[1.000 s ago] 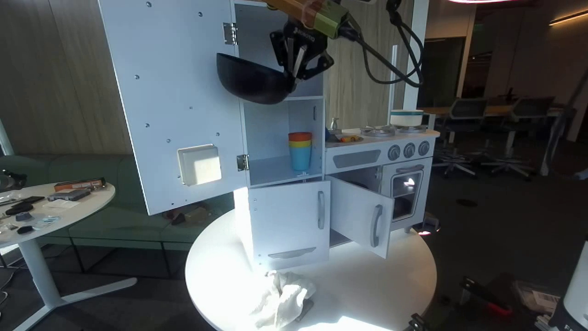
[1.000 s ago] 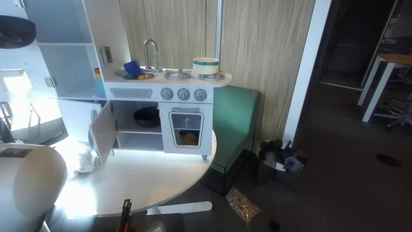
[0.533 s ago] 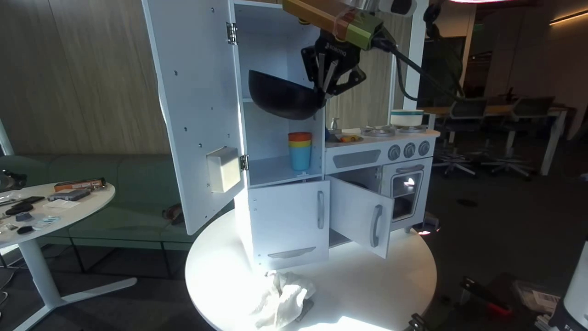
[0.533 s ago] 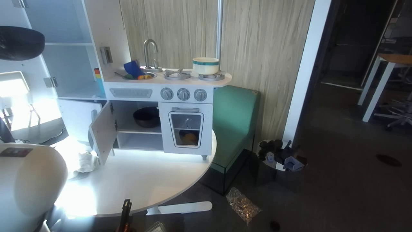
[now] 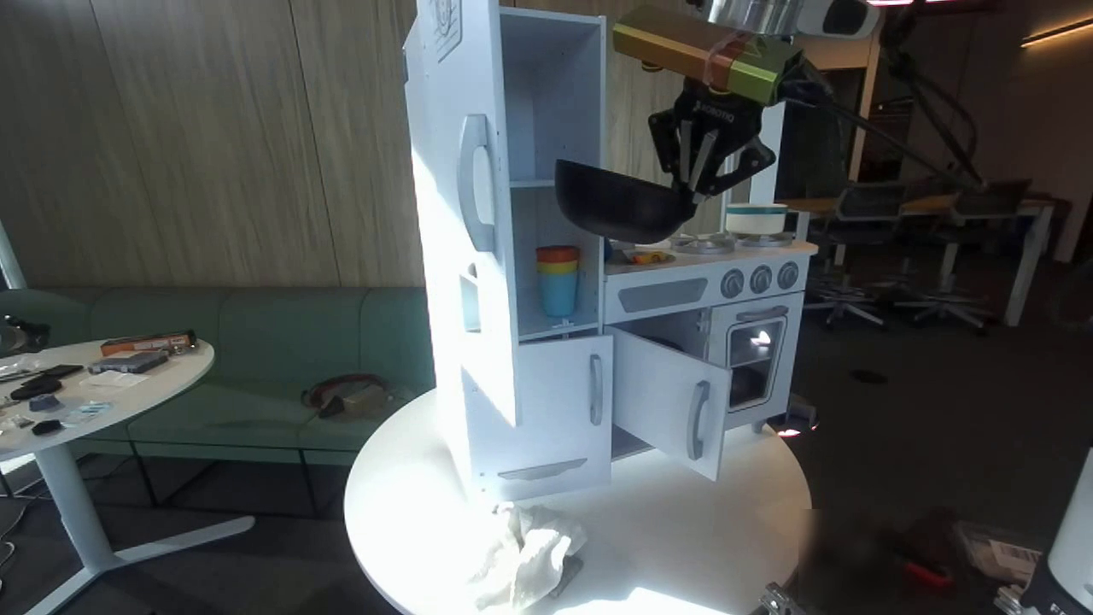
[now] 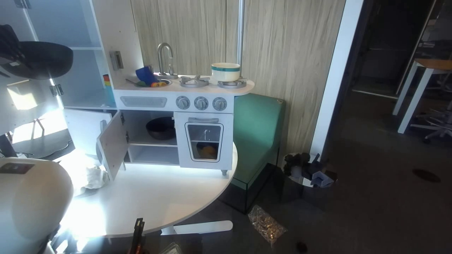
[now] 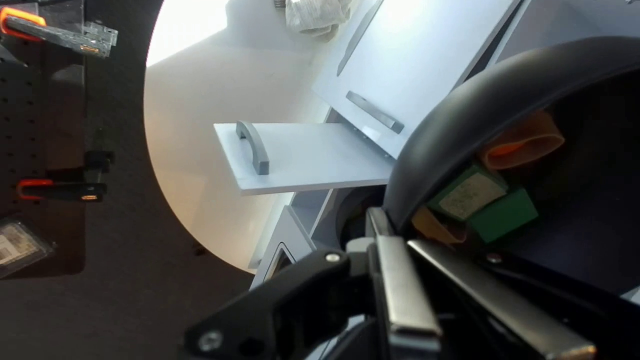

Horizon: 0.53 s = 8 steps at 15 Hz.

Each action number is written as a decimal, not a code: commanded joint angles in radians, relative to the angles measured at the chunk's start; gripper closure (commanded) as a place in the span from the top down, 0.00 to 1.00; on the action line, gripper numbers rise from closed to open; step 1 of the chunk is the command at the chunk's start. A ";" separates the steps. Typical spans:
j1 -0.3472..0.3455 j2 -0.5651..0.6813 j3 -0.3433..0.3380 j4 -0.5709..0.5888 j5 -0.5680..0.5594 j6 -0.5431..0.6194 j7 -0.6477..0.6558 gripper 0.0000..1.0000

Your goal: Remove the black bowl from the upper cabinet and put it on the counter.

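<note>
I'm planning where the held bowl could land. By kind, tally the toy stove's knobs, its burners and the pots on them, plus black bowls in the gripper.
Knobs: 3
Burners: 2
Pots: 1
Black bowl in the gripper: 1
Total: 7

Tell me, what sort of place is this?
Probably an office or robot lab, not a real kitchen. There are office chairs in the background of an exterior view, a small toy stove, and a robot gripper holding a black bowl.
</note>
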<state>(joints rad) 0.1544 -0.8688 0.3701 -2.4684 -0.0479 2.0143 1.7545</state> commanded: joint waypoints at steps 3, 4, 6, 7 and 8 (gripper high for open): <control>-0.100 -0.111 -0.057 -0.038 -0.007 -0.077 0.005 0.03; -0.126 -0.114 -0.066 -0.038 -0.020 -0.074 0.002 0.03; -0.176 -0.109 -0.085 -0.037 -0.045 -0.043 -0.003 0.03; -0.201 -0.102 -0.097 -0.039 -0.060 -0.010 -0.008 0.03; -0.224 -0.089 -0.107 -0.039 -0.072 0.012 -0.011 0.04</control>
<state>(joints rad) -0.0046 -0.9573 0.2855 -2.5038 -0.0833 1.9545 1.7549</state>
